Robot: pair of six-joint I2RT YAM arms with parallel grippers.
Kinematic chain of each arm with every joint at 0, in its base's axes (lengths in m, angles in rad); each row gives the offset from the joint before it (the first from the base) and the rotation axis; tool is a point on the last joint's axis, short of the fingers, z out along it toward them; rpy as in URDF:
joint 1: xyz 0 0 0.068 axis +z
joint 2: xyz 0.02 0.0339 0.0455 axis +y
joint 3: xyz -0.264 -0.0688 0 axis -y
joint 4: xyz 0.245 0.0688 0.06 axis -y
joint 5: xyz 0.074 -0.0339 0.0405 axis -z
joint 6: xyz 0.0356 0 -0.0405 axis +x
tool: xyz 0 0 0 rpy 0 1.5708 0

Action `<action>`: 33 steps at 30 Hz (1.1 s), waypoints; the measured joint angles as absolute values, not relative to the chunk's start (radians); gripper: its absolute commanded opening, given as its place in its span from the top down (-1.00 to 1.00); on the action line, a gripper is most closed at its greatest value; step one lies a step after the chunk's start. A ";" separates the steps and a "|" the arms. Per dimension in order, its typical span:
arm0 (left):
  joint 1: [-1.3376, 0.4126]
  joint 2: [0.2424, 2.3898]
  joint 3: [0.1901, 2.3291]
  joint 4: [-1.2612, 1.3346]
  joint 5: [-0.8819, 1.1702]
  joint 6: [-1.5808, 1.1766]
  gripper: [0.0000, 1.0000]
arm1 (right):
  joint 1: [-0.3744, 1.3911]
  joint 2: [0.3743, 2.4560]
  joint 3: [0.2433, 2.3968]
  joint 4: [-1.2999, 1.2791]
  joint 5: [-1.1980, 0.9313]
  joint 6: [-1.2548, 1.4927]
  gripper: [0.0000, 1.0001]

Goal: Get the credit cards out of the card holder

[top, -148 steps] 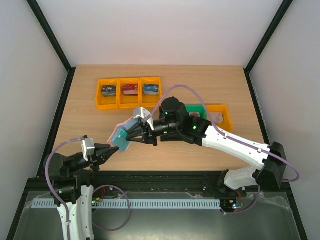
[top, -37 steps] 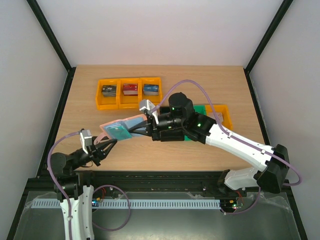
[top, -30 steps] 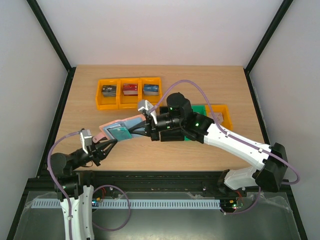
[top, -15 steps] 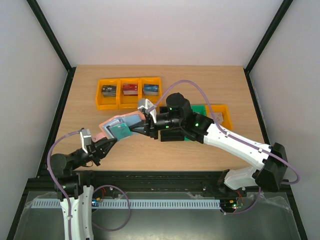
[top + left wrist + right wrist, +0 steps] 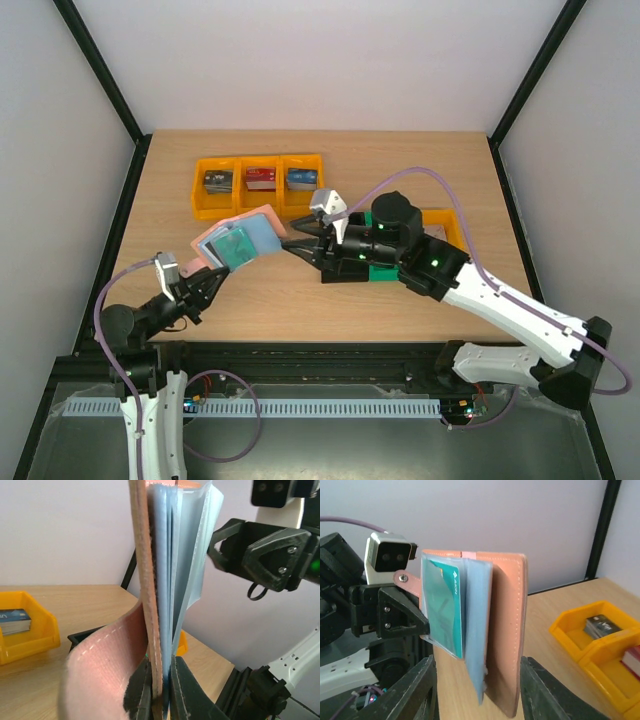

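- The left gripper (image 5: 160, 692) is clamped tight on the bottom edge of the card holder (image 5: 243, 232), pinching its pinkish-brown cover and the ends of its clear sleeves between both fingers
- The card holder is held up in the air over the near-left part of the tabletop (image 5: 330, 155); it is open, with the cover curling to one side and the pale blue sleeves fanned out
- A teal credit card (image 5: 442, 605) with pale markings sits inside the front sleeve, fully tucked in; whether the other sleeves hold cards cannot be told
- The right gripper (image 5: 295, 243) has its jaws spread and holds nothing; its tips point at the holder's right edge, just beside it, and no contact shows
- A row of three yellow bins (image 5: 240, 210) stands in the far-left part of the tabletop, each with a small stack of cards inside
- A green bin (image 5: 392, 274) and a single yellow bin (image 5: 445, 216) sit right of the tabletop's centre, partly hidden under the right arm
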State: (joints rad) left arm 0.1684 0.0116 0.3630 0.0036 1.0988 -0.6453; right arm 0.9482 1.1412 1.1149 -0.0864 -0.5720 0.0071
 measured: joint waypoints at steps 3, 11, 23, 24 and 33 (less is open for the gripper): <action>0.168 0.012 0.363 -0.007 1.085 -0.635 0.96 | 0.948 1.099 1.115 -0.101 -0.545 -0.001 0.28; 0.168 0.012 0.363 -0.020 1.073 -0.612 0.96 | 0.949 1.142 1.134 -0.069 -0.789 0.017 0.58; 0.168 0.012 0.369 -0.021 1.144 -0.580 0.96 | 0.950 1.326 1.211 -0.017 -0.808 0.071 0.60; 0.168 0.012 0.371 -0.021 1.151 -0.578 0.96 | 0.950 1.330 1.212 -0.017 -0.807 0.072 0.60; 0.168 0.012 0.377 -0.017 1.181 -0.564 0.96 | 0.950 1.350 1.218 -0.016 -0.808 0.072 0.59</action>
State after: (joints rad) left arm 0.1684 0.0116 0.3767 -0.0170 1.1809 -0.5644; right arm 0.9504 1.3502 1.2179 -0.0162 -0.8078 0.0715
